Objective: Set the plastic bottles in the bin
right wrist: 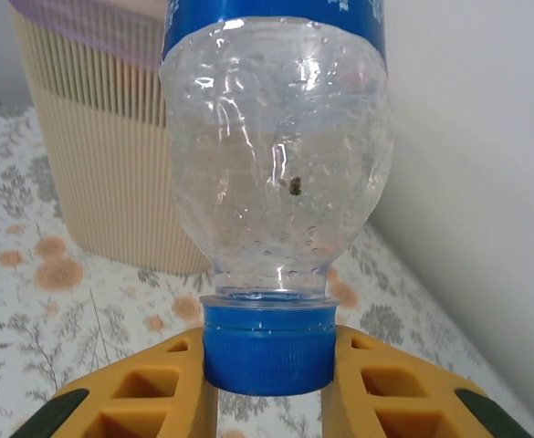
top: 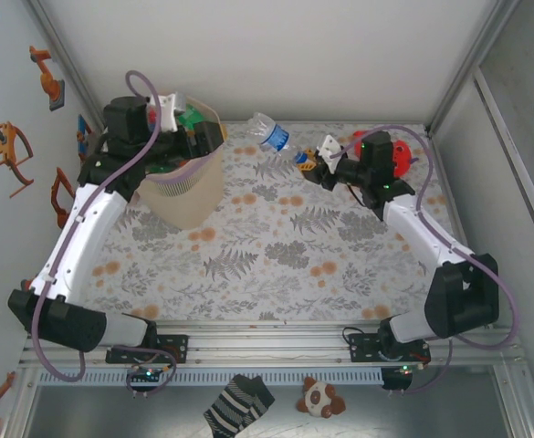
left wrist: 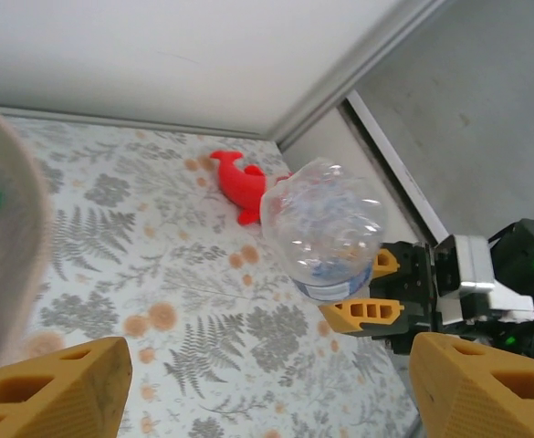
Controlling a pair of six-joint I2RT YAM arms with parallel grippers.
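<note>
My right gripper [top: 308, 159] is shut on the blue cap [right wrist: 267, 347] of a clear plastic bottle [top: 270, 131] with a blue label, and holds it in the air right of the bin [top: 189, 190]. The same bottle [left wrist: 326, 228] hangs ahead of my left gripper [left wrist: 267, 401], whose orange fingers [left wrist: 57, 392] stand wide apart with nothing between them. That left gripper [top: 198, 137] hovers over the bin's mouth. Something green [top: 192, 117] lies inside the bin, and the pale rim [left wrist: 11, 237] shows at the left edge of the left wrist view. The ribbed beige bin wall [right wrist: 111, 137] stands behind the held bottle.
A red plush toy [top: 396, 153] lies at the table's back right corner, close behind my right wrist. Grey walls close in the table at the back and both sides. A striped sock [top: 237, 406] and a small panda toy [top: 319, 399] lie below the front rail.
</note>
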